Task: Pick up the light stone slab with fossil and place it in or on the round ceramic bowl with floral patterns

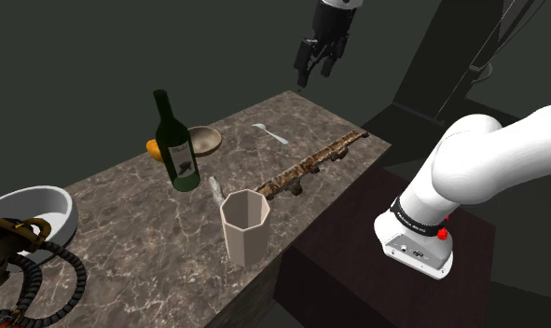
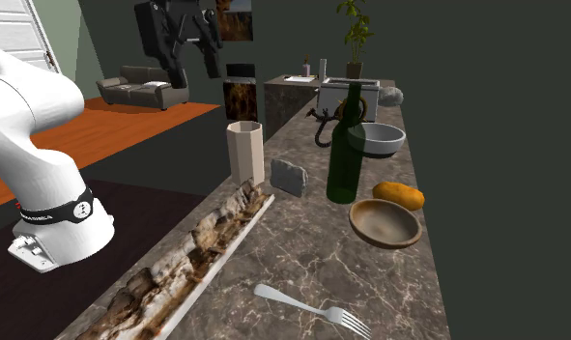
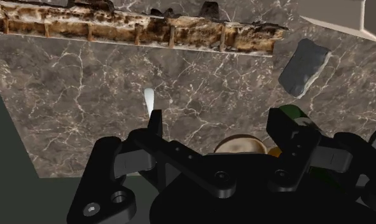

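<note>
Grey stone slab [image 2: 289, 178] sits nr the cup [image 2: 244, 150], well below gripper [image 2: 196, 66] — fingers apart, w/ nothing held.

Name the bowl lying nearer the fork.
The small brown bowl, beside the orange object; the larger white bowl sits beyond the green bottle.

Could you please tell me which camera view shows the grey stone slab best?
The second exterior view: the stone slab shows its broad grey face, standing by the beige cup. The wrist view shows it from above; the shoulder view, a thin edge-on sliver.
</note>
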